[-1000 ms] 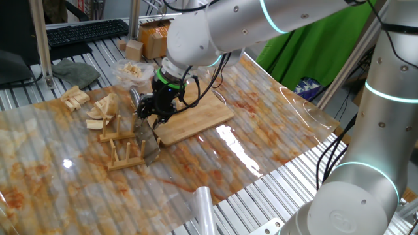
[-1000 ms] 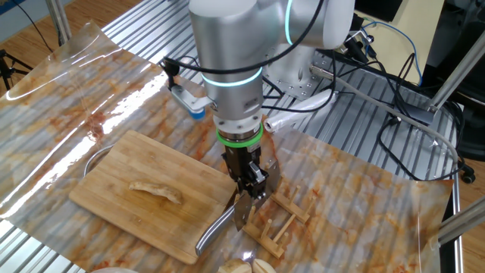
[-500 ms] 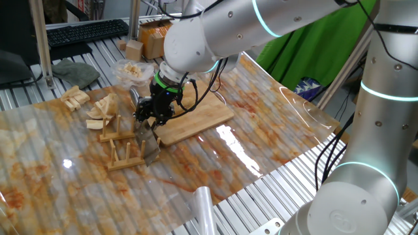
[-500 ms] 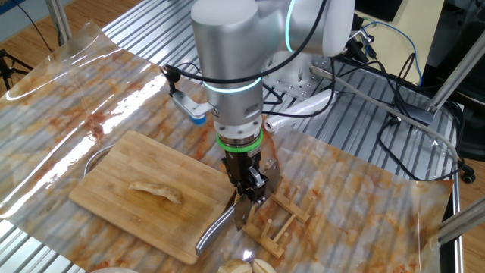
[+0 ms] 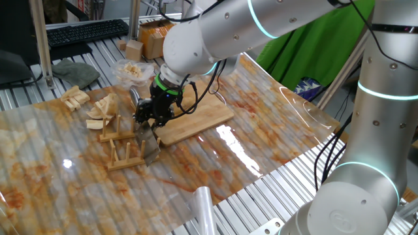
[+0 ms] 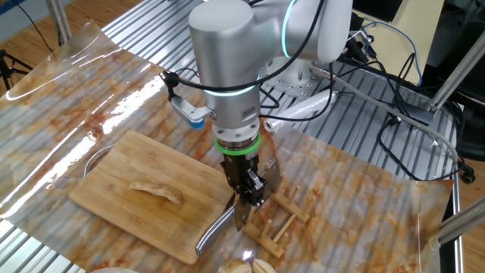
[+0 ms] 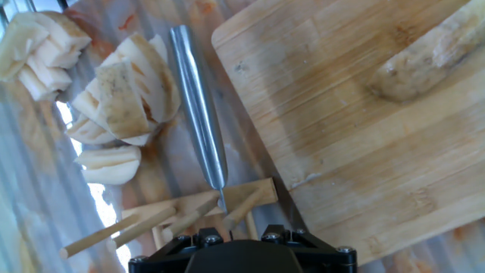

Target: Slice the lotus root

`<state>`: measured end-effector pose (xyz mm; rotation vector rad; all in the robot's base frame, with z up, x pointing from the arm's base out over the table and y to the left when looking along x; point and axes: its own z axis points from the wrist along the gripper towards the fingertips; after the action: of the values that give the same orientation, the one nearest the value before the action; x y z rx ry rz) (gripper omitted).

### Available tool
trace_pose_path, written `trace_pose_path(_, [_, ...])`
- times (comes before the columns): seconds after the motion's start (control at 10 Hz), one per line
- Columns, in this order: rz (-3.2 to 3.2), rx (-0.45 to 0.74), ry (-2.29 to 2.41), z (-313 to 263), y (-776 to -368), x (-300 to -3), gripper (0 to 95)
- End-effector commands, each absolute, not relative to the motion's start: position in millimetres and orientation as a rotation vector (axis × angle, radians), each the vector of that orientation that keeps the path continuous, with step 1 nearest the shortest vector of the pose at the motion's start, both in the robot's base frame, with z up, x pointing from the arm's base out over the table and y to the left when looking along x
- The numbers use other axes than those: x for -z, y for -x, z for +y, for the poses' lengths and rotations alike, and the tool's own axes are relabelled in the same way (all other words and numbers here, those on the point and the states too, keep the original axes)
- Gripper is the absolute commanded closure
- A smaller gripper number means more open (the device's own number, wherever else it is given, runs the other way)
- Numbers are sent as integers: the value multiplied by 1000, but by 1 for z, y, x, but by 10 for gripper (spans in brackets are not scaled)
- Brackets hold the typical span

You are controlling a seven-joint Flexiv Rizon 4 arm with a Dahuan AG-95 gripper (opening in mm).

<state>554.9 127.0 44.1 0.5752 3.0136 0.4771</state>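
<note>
Hovering low over the wooden peg rack (image 6: 277, 224), the gripper (image 6: 250, 199) pointed steeply down at the knife (image 7: 198, 106) parked there. The knife sat edge-down between the pegs, its steel handle sticking out past the rack toward the pile of tan wedge pieces (image 7: 125, 95). That parking made sense: the rack kept the blade standing so fingers coming from above could close on its flat sides.

- Hand state: could not tell. The jaws stood partly closed around the blade's upper part, but neither fixed view showed pads meeting steel. The hand view showed only the gripper body at the bottom edge, no fingertips. Grasp or mere straddle, unresolved.
- Lotus root (image 6: 155, 191): one long pale piece lying flat near the middle of the wooden board (image 6: 114, 216), well apart from the gripper and untouched. No cut faces showed on it, so I judged slicing of this piece not yet begun.
- Board lay just beside the rack, one corner close to the pegs. Likely set so the knife had only a short carry to the work.
- Clear plastic sheet (image 5: 228, 163) covered the table under everything, stained orange-brown. Probably a spill guard.

Judged step: fetching the knife from the rack. The next move would call for a firm pinch and a straight lift clear of the pegs. A tilted pull risked dragging the light rack along or twisting the blade in the jaws.
</note>
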Motion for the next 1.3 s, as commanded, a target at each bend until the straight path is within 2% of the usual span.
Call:
trace_pose_path(0.1, [3012,-495,-577,128,-554,-43,570])
trace_pose_path(1.3, [2993,-527,-593,139,-556,-31,570])
